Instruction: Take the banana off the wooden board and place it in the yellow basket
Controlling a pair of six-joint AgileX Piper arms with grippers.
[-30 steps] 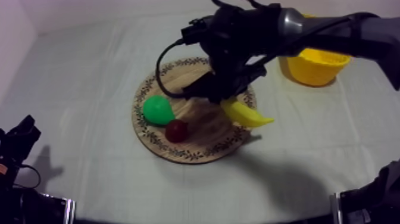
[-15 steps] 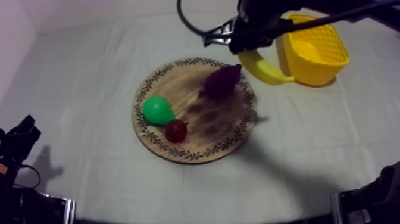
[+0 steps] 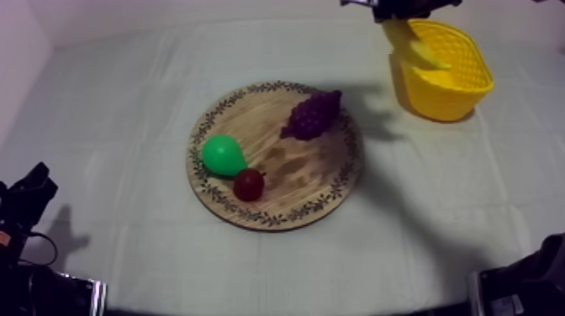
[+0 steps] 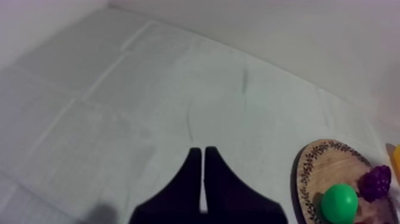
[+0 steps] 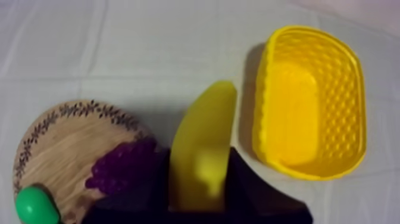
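The yellow banana (image 3: 413, 44) hangs in the air at the left rim of the yellow basket (image 3: 452, 77), at the table's far right. My right gripper (image 3: 402, 12) is shut on the banana's upper end. In the right wrist view the banana (image 5: 202, 149) sits between the black fingers (image 5: 245, 182) of my right gripper (image 5: 199, 179), above the cloth between the basket (image 5: 309, 101) and the wooden board (image 5: 59, 140). My left gripper (image 3: 29, 197) rests low at the left. In its own view my left gripper (image 4: 202, 156) is shut on nothing.
The round wooden board (image 3: 319, 181) lies mid-table. It carries a green pear (image 3: 223, 155), a small red fruit (image 3: 249, 183) and purple grapes (image 3: 313, 115). Bare cloth surrounds the board. The grapes (image 5: 122, 167) lie on the board's side toward the basket.
My right gripper has lifted the banana off the board and carried it up and to the right, to the basket's left rim. The grapes are now uncovered. The left arm has not moved.
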